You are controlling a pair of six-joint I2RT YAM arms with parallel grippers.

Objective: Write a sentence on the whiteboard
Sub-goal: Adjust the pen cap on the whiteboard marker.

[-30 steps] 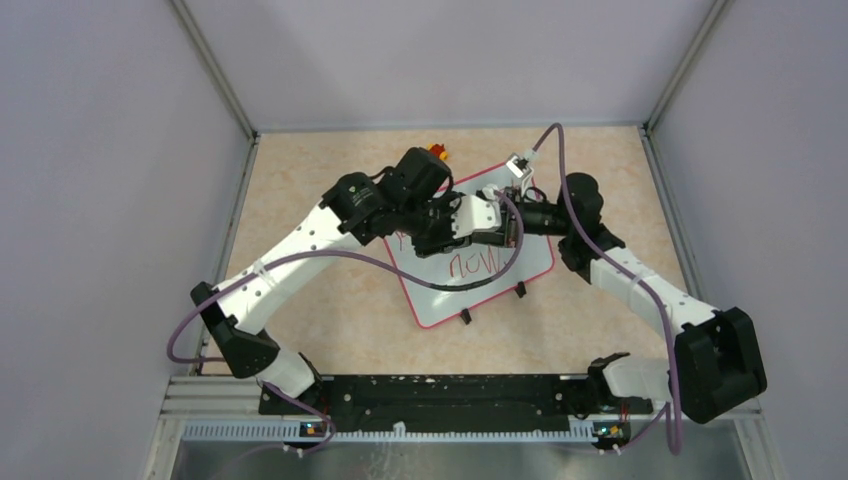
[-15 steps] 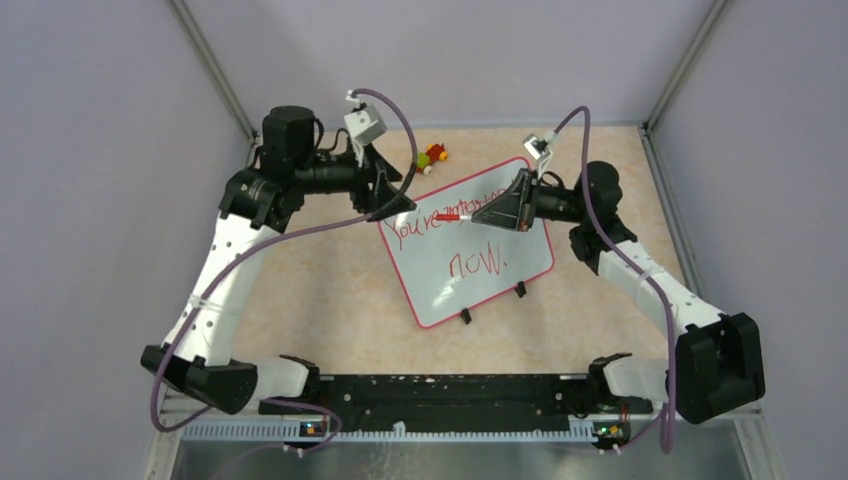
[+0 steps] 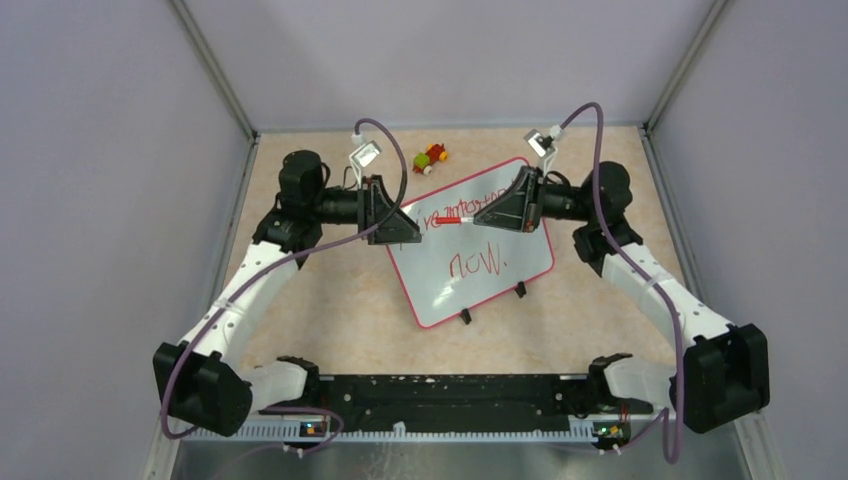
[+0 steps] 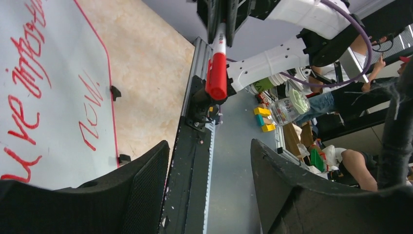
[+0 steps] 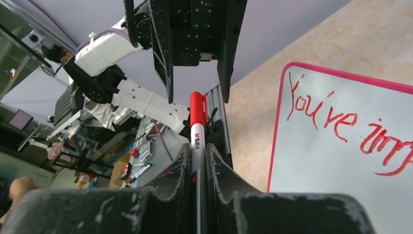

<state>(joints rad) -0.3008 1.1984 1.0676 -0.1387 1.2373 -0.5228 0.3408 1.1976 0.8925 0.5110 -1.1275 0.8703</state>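
The whiteboard (image 3: 500,290) lies tilted on the table, pink-rimmed, also in the left wrist view (image 4: 58,141) and the right wrist view (image 5: 331,185). The sentence (image 3: 478,264) is in red marker; its upper line (image 5: 336,122) starts "You're im…", and a short lower word (image 4: 90,114) sits under it. My right gripper (image 3: 478,217) hovers over the board's far part, shut on a marker (image 5: 197,129) whose red cap (image 4: 216,73) points left. My left gripper (image 3: 408,228) faces it from the left, open and holding nothing, a short gap away from the cap.
A small red, yellow and green toy (image 3: 432,155) lies at the back of the table. Two black clips (image 3: 519,290) stick out from the board's near edge. Grey walls close in three sides, and a black rail (image 3: 430,392) runs along the near edge.
My left gripper was close to the right gripper a second ago. It opened, pulled back left, and now sits closer again. The right gripper stays shut on the marker.
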